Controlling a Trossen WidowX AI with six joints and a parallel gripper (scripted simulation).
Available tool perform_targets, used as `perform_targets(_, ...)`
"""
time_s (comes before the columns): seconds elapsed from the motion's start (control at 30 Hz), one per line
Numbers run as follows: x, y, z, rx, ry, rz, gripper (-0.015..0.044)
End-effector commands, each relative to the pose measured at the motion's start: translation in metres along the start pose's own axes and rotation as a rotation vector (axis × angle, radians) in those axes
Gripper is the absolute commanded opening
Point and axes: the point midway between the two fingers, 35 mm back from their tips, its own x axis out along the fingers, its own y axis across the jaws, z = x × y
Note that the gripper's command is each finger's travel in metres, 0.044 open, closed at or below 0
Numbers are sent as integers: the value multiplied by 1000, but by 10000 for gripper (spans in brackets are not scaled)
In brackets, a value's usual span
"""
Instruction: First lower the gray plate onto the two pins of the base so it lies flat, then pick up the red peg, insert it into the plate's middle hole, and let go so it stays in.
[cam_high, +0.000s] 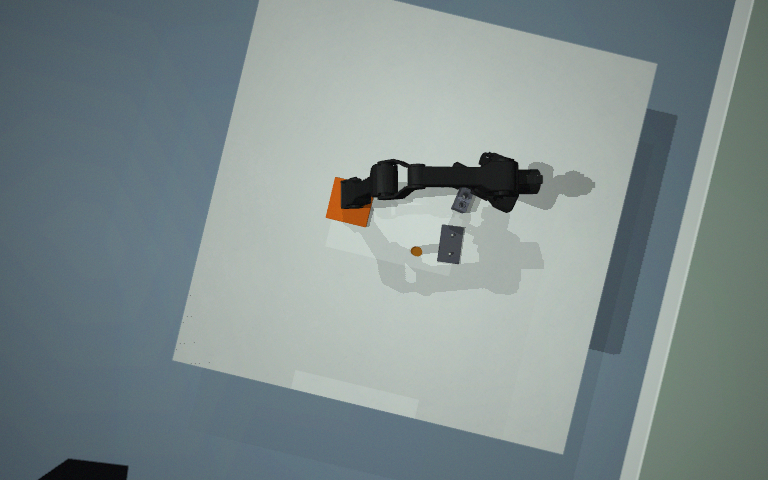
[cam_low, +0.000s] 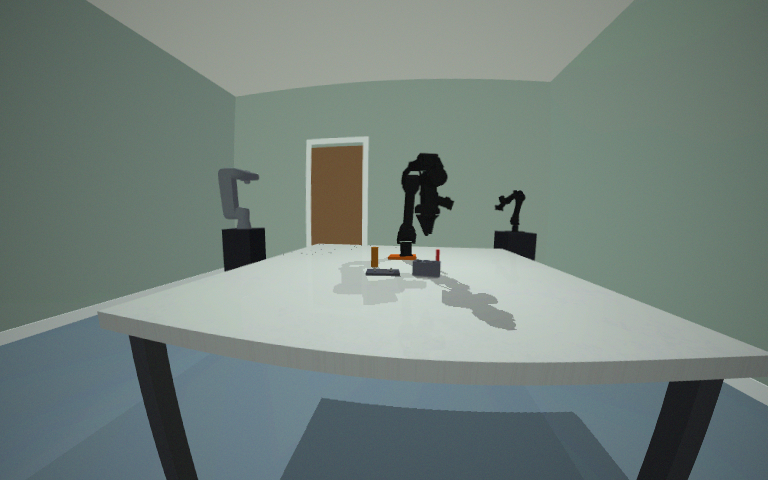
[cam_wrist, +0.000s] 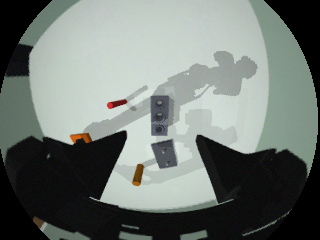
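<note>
The gray plate (cam_high: 458, 199) (cam_low: 425, 268) (cam_wrist: 154, 111), a thick block with three holes in a row, stands on the table. The base (cam_high: 451, 244) (cam_low: 382, 272) (cam_wrist: 161, 156), a flat dark slab with two small pins, lies beside it, apart from it. The red peg (cam_low: 437, 254) (cam_wrist: 117, 104) stands upright on the table near the plate; the arm hides it in the top view. My gripper (cam_low: 427, 234) (cam_wrist: 162, 136) is open and empty, pointing down high above the plate and base.
An orange-brown peg (cam_high: 416, 251) (cam_low: 374, 256) (cam_wrist: 138, 174) stands upright beside the base. The arm's orange mount (cam_high: 348, 216) (cam_low: 394, 256) (cam_wrist: 75, 137) is on the table (cam_high: 368, 316) (cam_low: 317, 316). Two other robot arms stand on black pedestals in the background.
</note>
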Motion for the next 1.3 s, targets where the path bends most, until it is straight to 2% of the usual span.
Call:
perform_targets(0.0, -1, 0, -4, -51, 26, 7, 440)
perform_targets(0.17, 6, 1, -4, -51, 26, 7, 440)
perform_targets(0.37, 62, 2, -6, -51, 27, 7, 440)
perform_targets(1.27, 104, 2, -4, -51, 26, 7, 440)
